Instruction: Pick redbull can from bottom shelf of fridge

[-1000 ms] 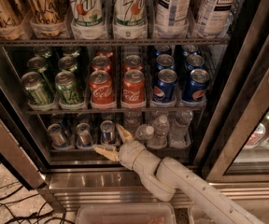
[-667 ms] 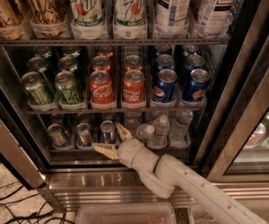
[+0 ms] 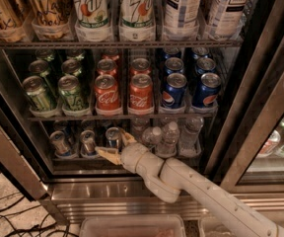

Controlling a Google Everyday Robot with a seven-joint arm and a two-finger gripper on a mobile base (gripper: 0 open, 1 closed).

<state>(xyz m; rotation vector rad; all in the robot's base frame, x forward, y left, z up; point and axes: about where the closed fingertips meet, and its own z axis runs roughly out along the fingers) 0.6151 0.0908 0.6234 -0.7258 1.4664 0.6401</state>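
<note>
Camera view. The fridge stands open, with its glass door swung to the left. The bottom shelf carries three slim silver-topped cans in a row at the left and clear water bottles at the right.

The gripper is inside the fridge at the front of the bottom shelf, on the end of a pale arm that comes up from the lower right. Its fingers are spread wide and clasp nothing. One finger points left along the shelf's front edge, low in front of the cans. The other points up, just to the right of the third can in the row.

That third can, the redbull can, stands upright in the gap between the two fingers, at the gripper's mouth. Whether either finger touches it cannot be told. The other two slim cans stand to its left, outside the fingers' spread.

On the rack above stand green cans, red Coca-Cola cans and blue Pepsi cans, well clear of the gripper.
</note>
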